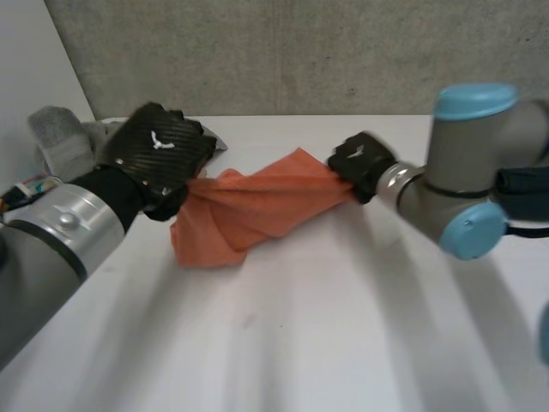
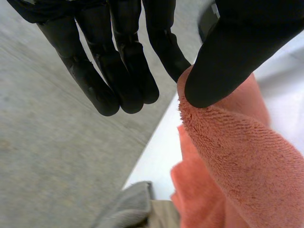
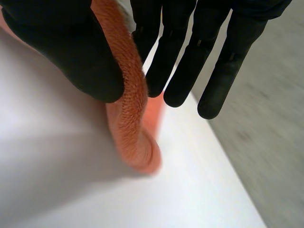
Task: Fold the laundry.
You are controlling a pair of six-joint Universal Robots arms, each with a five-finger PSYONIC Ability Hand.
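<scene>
Head view: orange terry-cloth towel (image 1: 257,202) was strung between both hands

Nearest the camera was the white table (image 1: 283,343), with a grey arm coming in over it from each side.

Mid-table, the towel ran as a twisted, bunched roll from the left hand (image 1: 159,154) to the right hand (image 1: 360,163). The right end was raised. The left end sagged into a loose lobe low over the table, and I couldn't tell if it touched.

Left wrist view: the thumb (image 2: 232,52) was pressed down on the towel's edge, pinching it against the nearest finger. The other fingers (image 2: 133,71) were straight and side by side, clear of the cloth. So the hand was grasping the towel at its end.

Right wrist view: the towel's edge passed between the thumb (image 3: 66,52) and the straight fingers (image 3: 185,61) and was clamped there. The rest hung down past the fingertips toward the table.

Farther back, a crumpled grey cloth (image 1: 60,137) lay on the table's far left corner, behind the left hand. A rough grey concrete wall (image 1: 300,51) stood beyond the table edge.
</scene>
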